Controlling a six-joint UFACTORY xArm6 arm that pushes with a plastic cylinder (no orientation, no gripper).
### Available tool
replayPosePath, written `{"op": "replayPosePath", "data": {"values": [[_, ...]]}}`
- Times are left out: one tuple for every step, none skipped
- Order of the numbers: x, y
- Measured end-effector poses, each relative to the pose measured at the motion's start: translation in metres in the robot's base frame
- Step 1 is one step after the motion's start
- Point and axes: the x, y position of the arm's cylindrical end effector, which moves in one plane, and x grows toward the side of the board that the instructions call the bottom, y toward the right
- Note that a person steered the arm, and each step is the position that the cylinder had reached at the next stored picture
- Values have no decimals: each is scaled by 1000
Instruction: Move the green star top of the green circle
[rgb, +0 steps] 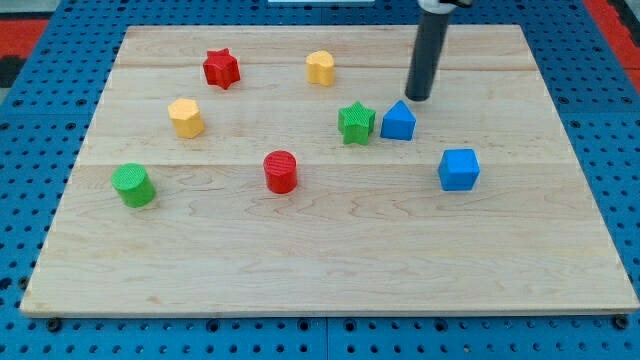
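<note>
The green star (356, 123) lies right of the board's middle, touching or nearly touching a blue triangular block (398, 121) on its right. The green circle (132, 185) stands far off at the view's left. My tip (418, 98) rests on the board just above and right of the blue triangular block, up and right of the green star.
A red star (221, 68) and a yellow block (320, 67) lie near the view's top. A yellow hexagon (186, 117) is at left, a red cylinder (281, 171) in the middle, a blue cube (459, 169) at right. The wooden board (320, 260) sits on blue pegboard.
</note>
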Motion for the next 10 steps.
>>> {"op": "replayPosePath", "data": {"values": [[22, -31], [79, 17], [93, 24], [65, 26], [33, 34], [27, 34], [27, 36], [27, 35], [34, 1], [91, -46]]}}
